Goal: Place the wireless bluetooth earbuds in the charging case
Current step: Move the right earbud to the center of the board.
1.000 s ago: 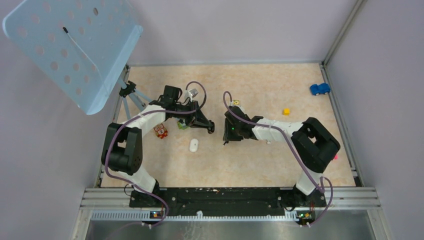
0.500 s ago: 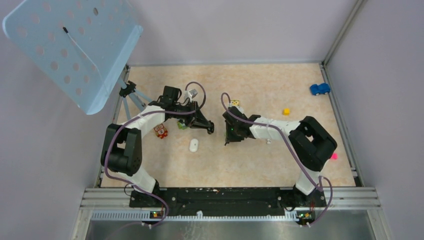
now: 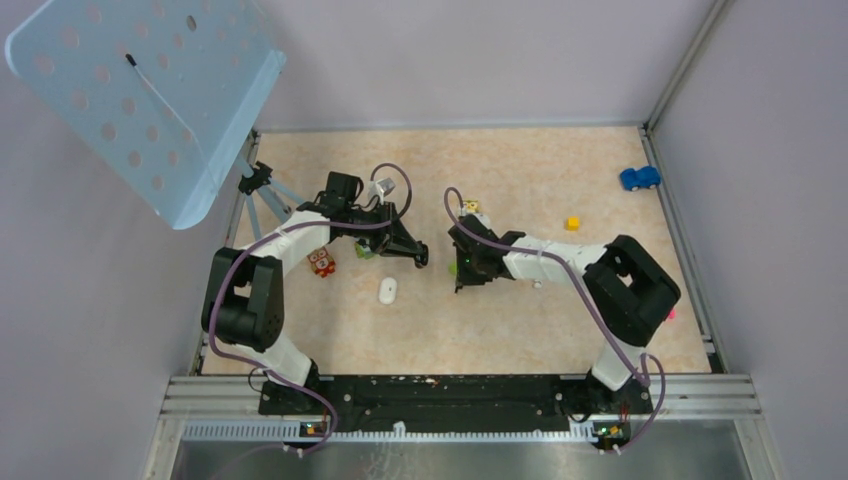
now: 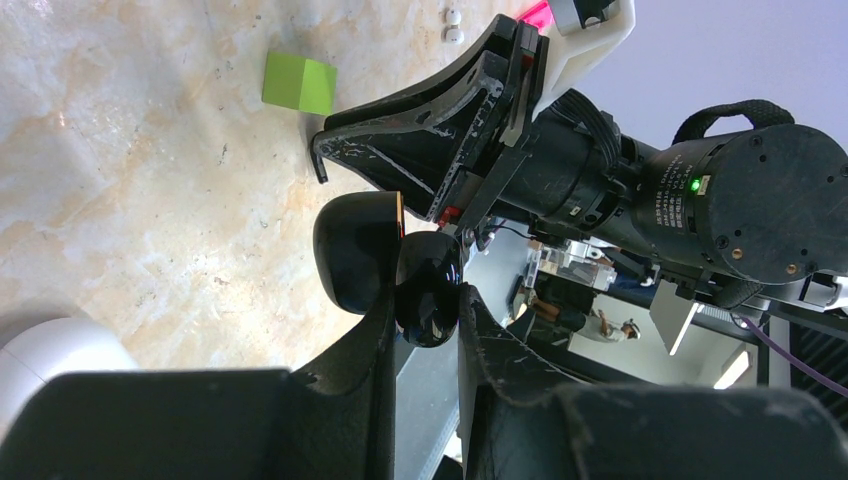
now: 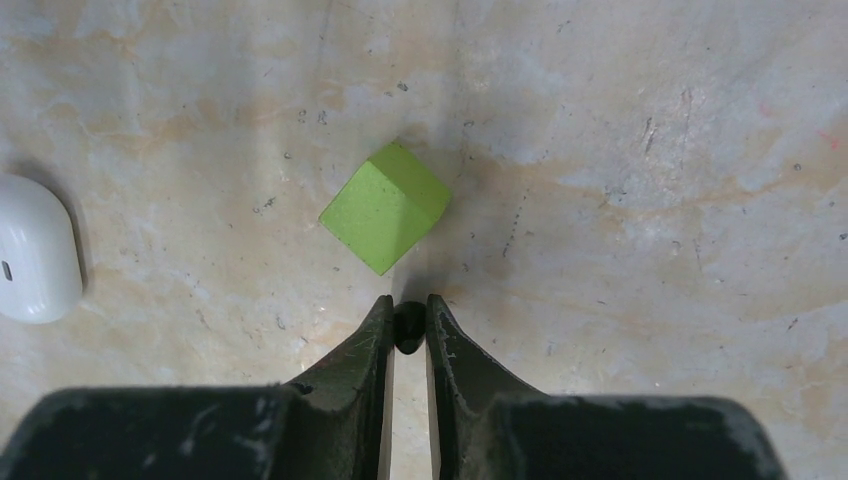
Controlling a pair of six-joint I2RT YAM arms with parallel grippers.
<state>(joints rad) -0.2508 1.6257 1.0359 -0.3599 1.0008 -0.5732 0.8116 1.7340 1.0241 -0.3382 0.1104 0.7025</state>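
Right gripper [image 5: 408,302]: 2 dark, scuffed fingers rise from the bottom edge at centre, their tips drawn close with only a narrow slit between them.
Earbud [image 5: 408,329]: 1 tiny black piece pinched in that slit, just below the fingertips; its shape is too small to make out.
Green cube [image 5: 385,208]: sits on the table just beyond the fingertips, turned corner-on, its near corner close to the earbud but apart from it.
White rounded object [image 5: 35,250]: at the left edge, partly cut off, well apart from the cube.
Table [image 5: 650,200]: beige marbled surface, with dark specks and fine scratches.
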